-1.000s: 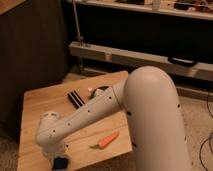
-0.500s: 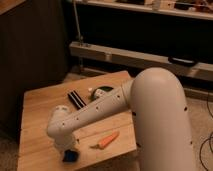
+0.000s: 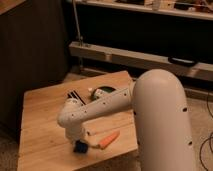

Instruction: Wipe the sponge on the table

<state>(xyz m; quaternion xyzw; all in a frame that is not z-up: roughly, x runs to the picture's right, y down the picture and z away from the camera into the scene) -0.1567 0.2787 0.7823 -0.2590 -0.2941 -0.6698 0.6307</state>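
Note:
The dark-blue sponge (image 3: pixel 79 148) rests on the light wooden table (image 3: pixel 40 120) near its front edge. My gripper (image 3: pixel 80 142) points straight down onto it from the white arm and is shut on the sponge, hiding the sponge's top. The big white arm reaches in from the right and covers the table's right side.
An orange carrot (image 3: pixel 108 140) lies just right of the sponge, close to the front edge. A black flat object with pale stripes (image 3: pixel 75 95) and a dark round thing (image 3: pixel 103 91) sit behind the arm. A long grey metal shelf (image 3: pixel 150 59) runs behind the table.
The gripper and the sponge have slid together to the right and a little away from the front edge, closer to the carrot.

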